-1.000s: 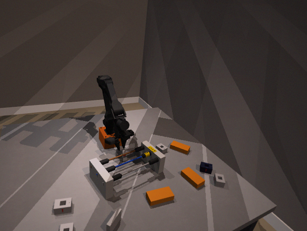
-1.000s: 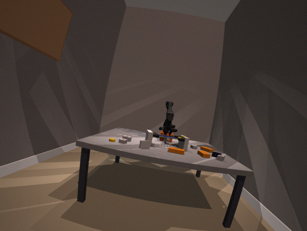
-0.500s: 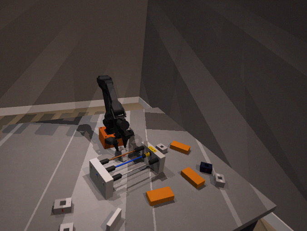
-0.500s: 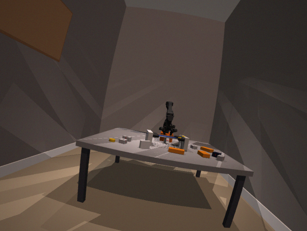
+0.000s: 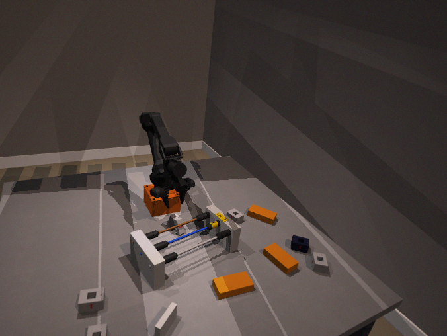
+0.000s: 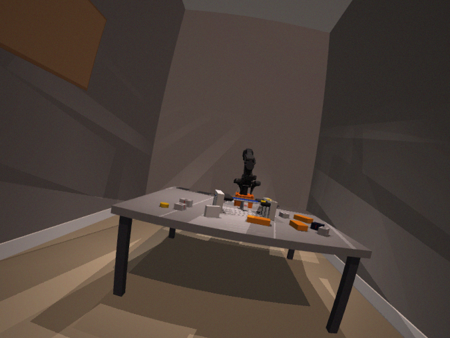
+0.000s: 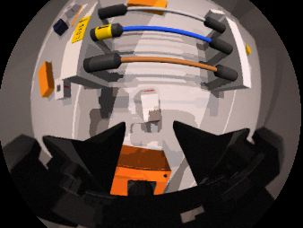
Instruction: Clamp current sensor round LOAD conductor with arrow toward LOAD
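The sensor, a small light-grey block with a red mark, stands on the table on the arm's side of the orange-brown conductor. It stands apart from that conductor. Beyond it run the blue conductor, which has a yellow sleeve, and a pale conductor. All three span two white end blocks. A yellow label sits on the right block. My gripper hangs open just above the sensor, touching nothing.
The arm's orange base box is right behind the sensor. Orange blocks, grey square-holed pieces, a dark blue box and a white bar lie around the fixture.
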You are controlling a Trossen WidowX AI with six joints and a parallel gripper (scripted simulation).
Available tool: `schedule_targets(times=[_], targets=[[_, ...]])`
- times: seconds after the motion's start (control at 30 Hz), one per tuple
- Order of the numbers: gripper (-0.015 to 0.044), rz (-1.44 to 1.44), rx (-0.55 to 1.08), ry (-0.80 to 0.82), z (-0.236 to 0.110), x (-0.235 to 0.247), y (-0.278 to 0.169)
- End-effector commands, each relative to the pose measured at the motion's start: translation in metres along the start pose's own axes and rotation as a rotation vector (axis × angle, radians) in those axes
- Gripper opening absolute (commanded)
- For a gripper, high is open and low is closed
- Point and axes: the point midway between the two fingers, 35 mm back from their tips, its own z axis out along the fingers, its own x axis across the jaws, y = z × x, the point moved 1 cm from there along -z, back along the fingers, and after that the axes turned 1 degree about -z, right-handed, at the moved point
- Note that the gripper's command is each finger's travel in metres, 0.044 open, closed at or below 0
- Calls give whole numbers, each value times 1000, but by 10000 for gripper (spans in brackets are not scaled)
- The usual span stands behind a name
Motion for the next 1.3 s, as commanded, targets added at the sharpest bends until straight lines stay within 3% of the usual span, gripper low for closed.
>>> schedule_targets(times=[0.0, 0.43, 1.27], targets=[[320, 271, 41, -11, -4, -1, 6], [320, 1404, 165, -186, 2, -3, 30], [320, 1419, 165, -190, 30, -4, 26]])
